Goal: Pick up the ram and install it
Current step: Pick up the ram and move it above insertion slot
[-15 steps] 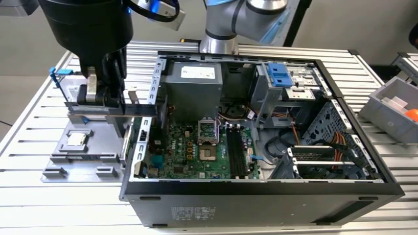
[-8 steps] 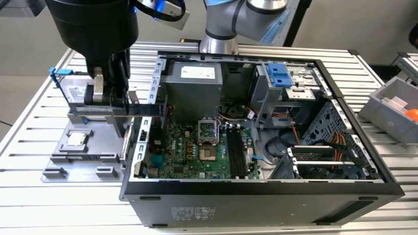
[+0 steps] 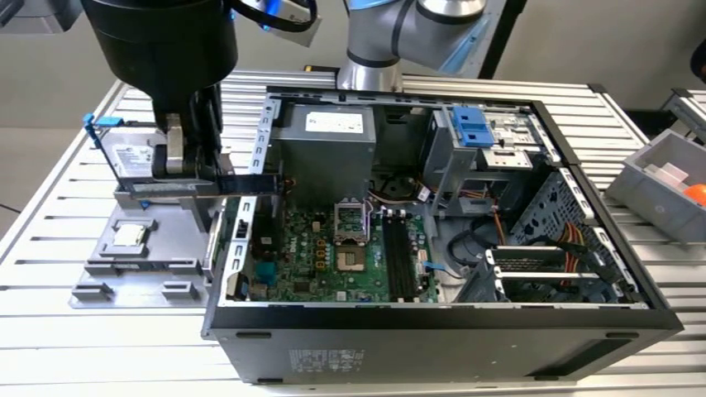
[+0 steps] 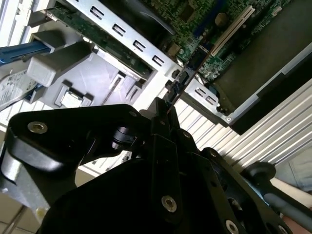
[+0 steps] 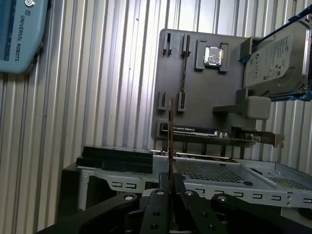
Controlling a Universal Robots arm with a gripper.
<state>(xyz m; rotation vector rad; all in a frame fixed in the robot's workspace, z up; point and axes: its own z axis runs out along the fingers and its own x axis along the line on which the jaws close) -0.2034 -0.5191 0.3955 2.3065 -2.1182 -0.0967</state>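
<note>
In the first wrist view, the ram is seen edge-on as a thin dark line. It is clamped between the closed fingers of the gripper and projects straight out beyond their tips. Behind it, a grey holder plate is laid on the slatted metal table. A silver hard drive is stood at one end of the plate, and a small square processor chip is seated near it.

In the second wrist view, the ram is shown reaching from the fingertips toward the perforated side wall of the open computer case, beside the green motherboard.

In the exterior view, the gripper is held over the holder plate, just beside the case wall at the exterior view's left. It is well apart from the long black memory slots.
</note>
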